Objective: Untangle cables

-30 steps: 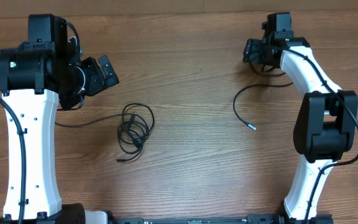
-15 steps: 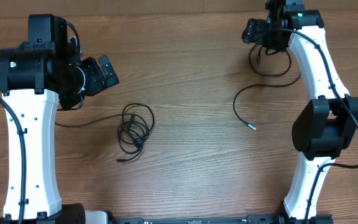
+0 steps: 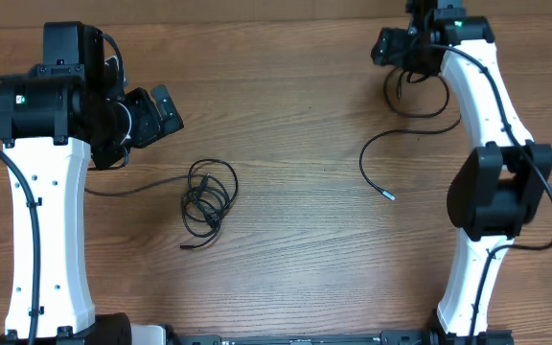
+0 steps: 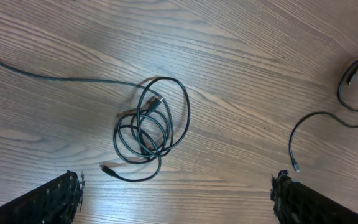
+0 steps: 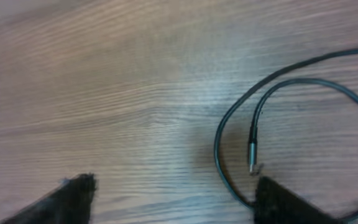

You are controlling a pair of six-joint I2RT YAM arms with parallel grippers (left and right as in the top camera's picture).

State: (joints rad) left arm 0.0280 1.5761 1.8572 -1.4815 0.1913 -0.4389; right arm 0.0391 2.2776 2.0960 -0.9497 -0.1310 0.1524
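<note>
Black cables lie spread out on a wood table

On the near side of the table (image 3: 295, 249), a small plug (image 3: 183, 246) lies on the wood. It is the loose end of the coil (image 3: 202, 201) just past it. The coil is a messy bunch of thin black rings that cross over each other. One long tail (image 4: 55, 78) runs from the coil out to the left, toward the left arm (image 3: 46, 230).

Well off to the right lies a bent cable (image 3: 361, 163). It does not touch the coil. Its plug tip (image 3: 387, 195) points to the near side. The wire bends up and then goes off to the right, under the right arm (image 3: 492, 105). I cannot tell if it joins anything there.

A bit farther back, on the left, the left tool (image 4: 178, 183) hangs over the table. Its two fingers are spread wide, with only wood between them. It touches no cable.

Farthest back, at the far right of the table, is the right tool (image 5: 174, 185). Its fingers are spread apart too, with wood and a bit of cable between them. A loop (image 5: 218, 140) of cable lies right by it, and the wire runs up to one finger (image 5: 278, 199). A small tip (image 5: 252, 158) sits inside the loop. That view is blurry, so I cannot tell if the finger touches the wire.
</note>
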